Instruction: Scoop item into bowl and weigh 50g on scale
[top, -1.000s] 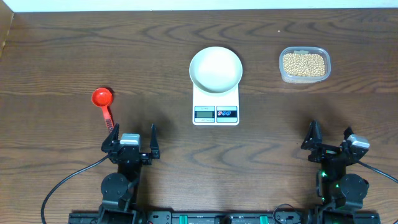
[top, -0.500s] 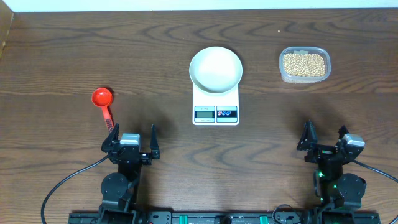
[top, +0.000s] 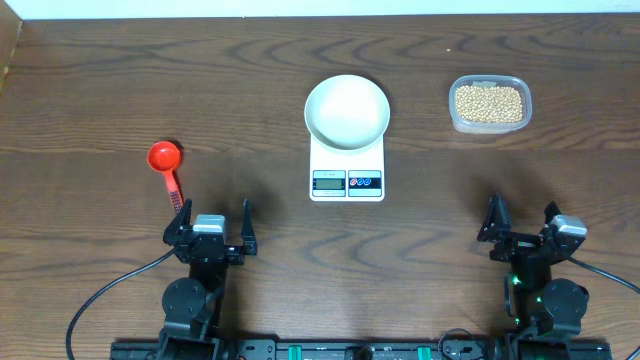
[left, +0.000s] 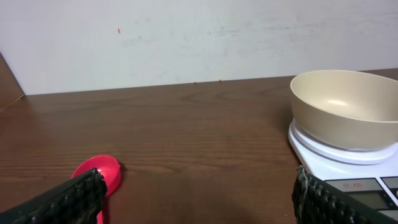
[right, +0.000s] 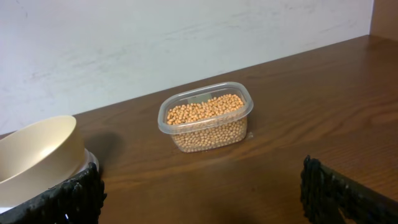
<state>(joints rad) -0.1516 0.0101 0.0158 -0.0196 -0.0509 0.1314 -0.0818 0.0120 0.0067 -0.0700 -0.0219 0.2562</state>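
The white bowl (top: 346, 110) sits empty on the white scale (top: 347, 170) at the table's middle; both also show in the left wrist view, the bowl (left: 345, 106) and the scale (left: 348, 168). The tan beans (top: 488, 103) fill a clear plastic tub (top: 489, 124) at the back right, also in the right wrist view (right: 205, 111). A red scoop (top: 166, 160) lies at the left, just ahead of my left gripper (top: 210, 222), which is open and empty. My right gripper (top: 522, 226) is open and empty near the front right.
The wooden table (top: 250, 80) ends at a white wall at the back. The bowl's edge shows at the left of the right wrist view (right: 37, 152). The red scoop's head shows low left in the left wrist view (left: 99, 173).
My right gripper shifted slightly left a second ago, then held still. The left arm and the objects have not moved.
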